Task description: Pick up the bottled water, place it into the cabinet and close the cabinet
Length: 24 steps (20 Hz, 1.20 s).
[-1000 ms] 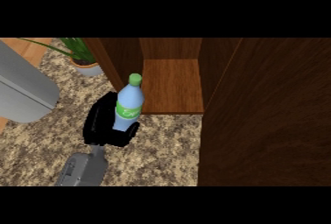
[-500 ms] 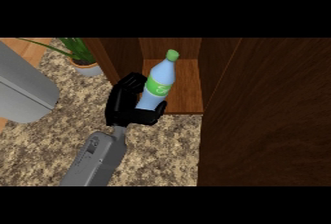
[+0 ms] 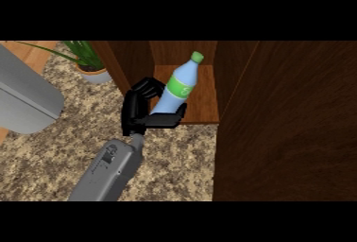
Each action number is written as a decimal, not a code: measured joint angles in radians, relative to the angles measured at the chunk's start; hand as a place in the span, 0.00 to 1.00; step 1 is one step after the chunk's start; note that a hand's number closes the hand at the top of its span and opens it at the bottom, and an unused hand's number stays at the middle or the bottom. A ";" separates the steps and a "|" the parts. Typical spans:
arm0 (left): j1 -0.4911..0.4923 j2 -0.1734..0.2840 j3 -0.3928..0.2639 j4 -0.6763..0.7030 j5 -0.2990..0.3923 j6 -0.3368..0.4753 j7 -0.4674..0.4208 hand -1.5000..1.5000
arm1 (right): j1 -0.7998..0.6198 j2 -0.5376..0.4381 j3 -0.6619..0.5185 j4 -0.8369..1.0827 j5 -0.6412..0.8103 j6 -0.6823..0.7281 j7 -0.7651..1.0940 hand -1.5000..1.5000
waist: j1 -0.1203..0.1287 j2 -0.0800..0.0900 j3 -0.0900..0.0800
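At the far left I see a grey appliance (image 3: pixel 24 101) on the counter (image 3: pixel 49 165), and behind it a plant (image 3: pixel 87 59) in a pot near the back edge. These are not part of my job.

Next comes the hand (image 3: pixel 143 111), which comes in from the lower edge on its grey forearm. Which hand it is I judge from the position only: I take it for the left, and the other one is not in view. Its fingers and thumb are curled around the lower body of the bottle (image 3: pixel 178 85), so it is grasping the bottle. The bottle is tilted, with the green cap toward the back of the cabinet (image 3: pixel 286 123), and its lower part is over the front edge of the shelf (image 3: pixel 202 106).

On the right the door stands open and covers much of the view.

The risks I see are 2. The bottle is not upright, so if I release now it may fall over or roll off the front edge. Also the fingers are just beside the left wall of the cabinet and may catch it.
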 measured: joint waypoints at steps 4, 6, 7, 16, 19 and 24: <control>-0.012 -0.002 -0.014 0.019 -0.041 0.097 0.008 1.00 | -0.008 0.003 0.007 0.002 -0.004 0.002 0.001 0.00 | -0.010 -0.002 0.002; -0.018 -0.001 -0.022 0.025 -0.056 0.134 0.023 1.00 | -0.006 0.002 0.008 -0.003 -0.007 0.001 0.004 0.00 | -0.014 -0.003 0.003; -0.023 -0.001 -0.024 0.030 -0.066 0.159 0.029 1.00 | -0.009 0.000 0.006 0.004 -0.009 0.005 0.001 0.00 | -0.017 -0.003 0.003; -0.095 0.037 -0.054 0.102 -0.125 0.235 0.061 1.00 | -0.025 -0.006 0.009 0.013 -0.009 0.013 0.001 0.00 | -0.042 0.005 0.006; -0.241 0.055 -0.006 0.258 -0.127 0.180 0.051 1.00 | -0.022 -0.011 0.008 0.005 -0.018 0.014 0.010 0.00 | -0.060 0.021 0.003; -0.403 0.054 0.039 0.520 -0.164 0.155 -0.018 1.00 | -0.023 -0.017 0.008 0.021 -0.009 0.024 -0.004 0.00 | -0.067 0.032 0.001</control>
